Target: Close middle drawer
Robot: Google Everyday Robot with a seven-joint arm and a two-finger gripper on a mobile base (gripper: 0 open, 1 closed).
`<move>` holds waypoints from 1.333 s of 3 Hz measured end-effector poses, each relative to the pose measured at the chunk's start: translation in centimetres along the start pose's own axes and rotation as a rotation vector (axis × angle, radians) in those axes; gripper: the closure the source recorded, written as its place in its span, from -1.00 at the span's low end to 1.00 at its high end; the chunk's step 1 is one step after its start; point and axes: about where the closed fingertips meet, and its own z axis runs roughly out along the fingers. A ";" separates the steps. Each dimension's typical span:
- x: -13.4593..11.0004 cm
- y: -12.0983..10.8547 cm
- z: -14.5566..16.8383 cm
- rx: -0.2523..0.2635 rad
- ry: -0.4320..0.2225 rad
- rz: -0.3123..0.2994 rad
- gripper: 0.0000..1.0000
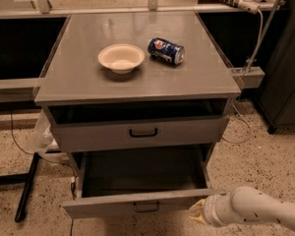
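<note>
The middle drawer is a wide grey drawer with a small black handle. It stands pulled far out of the cabinet, and its long tray shows. My gripper is at the end of a white arm coming in from the lower right. It sits right at the right end of the drawer's front panel, at about the panel's height. The top drawer above has a taller front and stands a little way out.
On the cabinet top stand a cream bowl and a blue soda can lying on its side. A black stand leg and cables lie on the speckled floor at the left. A dark cabinet stands at the right.
</note>
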 end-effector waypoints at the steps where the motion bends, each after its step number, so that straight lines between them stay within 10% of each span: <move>1: 0.0 0.0 0.0 0.000 0.000 0.000 0.18; 3: -2.1 -1.7 1.0 0.006 0.002 -0.062 -0.76; 4: -5.0 -8.2 4.1 0.065 -0.002 -0.103 -1.00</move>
